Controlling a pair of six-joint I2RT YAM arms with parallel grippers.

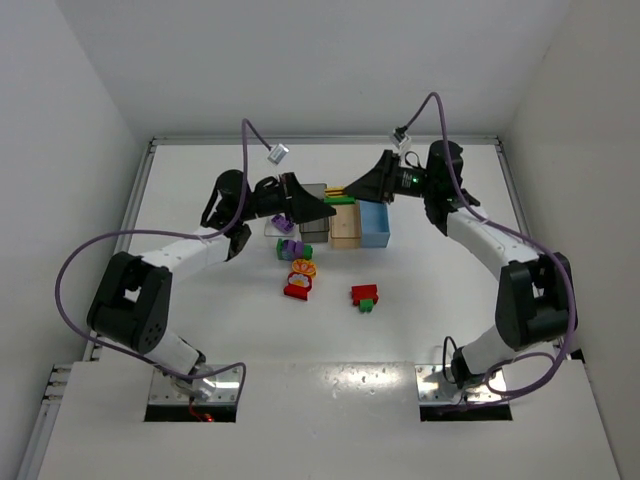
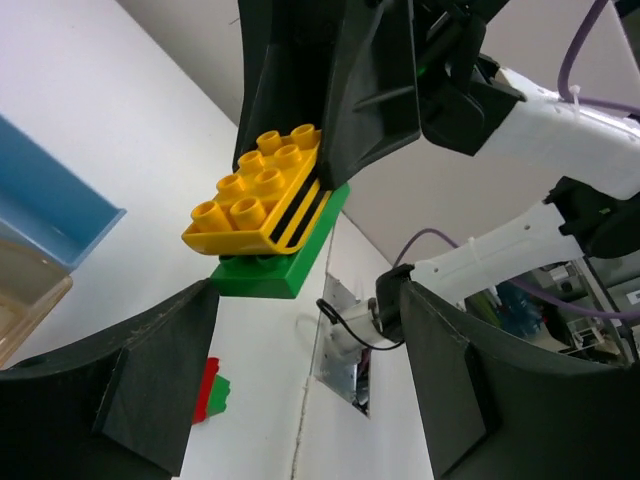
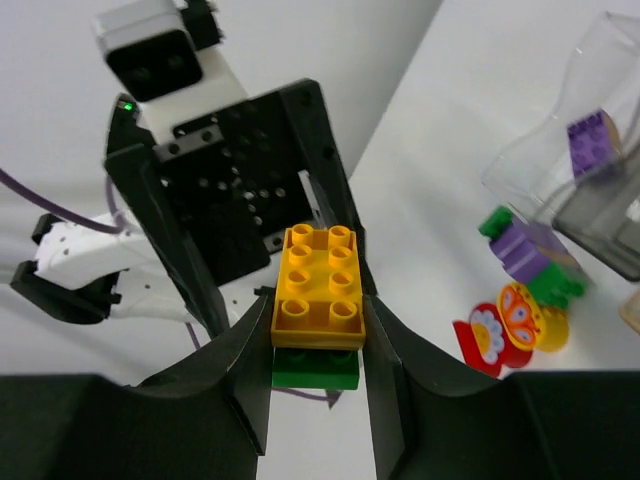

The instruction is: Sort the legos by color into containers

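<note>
Two bricks, one grip: yellow brick [image 3: 318, 275] sits stud-locked on green brick [image 3: 315, 367], both pinched between the pressed-in fingers of the right gripper [image 3: 318, 320] and held in the air.
Facing it: left gripper [image 2: 305, 310], fingers spread wide, with the pair just ahead of its tips. Neither finger touches a brick, as far as its own view shows.
Below the grippers: four bins in a row, clear bin [image 3: 520, 170], grey bin [image 3: 600, 225], tan bin [image 1: 346, 232] and blue bin [image 1: 377, 225]. A purple brick [image 3: 585, 135] lies in the clear bin.
Farther off, toward the arm bases: loose legos on the table [image 1: 200, 330], namely a purple-and-green cluster [image 1: 290, 249], an orange-and-red printed pair [image 1: 300, 278] and a red-and-green pair [image 1: 365, 297].
Step, by the look of it: pulling the joined pair apart so each colour can go to its own bin.
Risk one: the green brick shows only a thin edge under the yellow one. A left grip that closes off-centre could twist it loose instead of holding it.
Risk two: a brick that slips here falls over the bins and may land with the wrong colour.
Risk three: the two grippers stand nose to nose, so a careless advance could knock finger against finger and jar the pair free.
Risk four: letting go before the split puts two colours in one bin.
</note>
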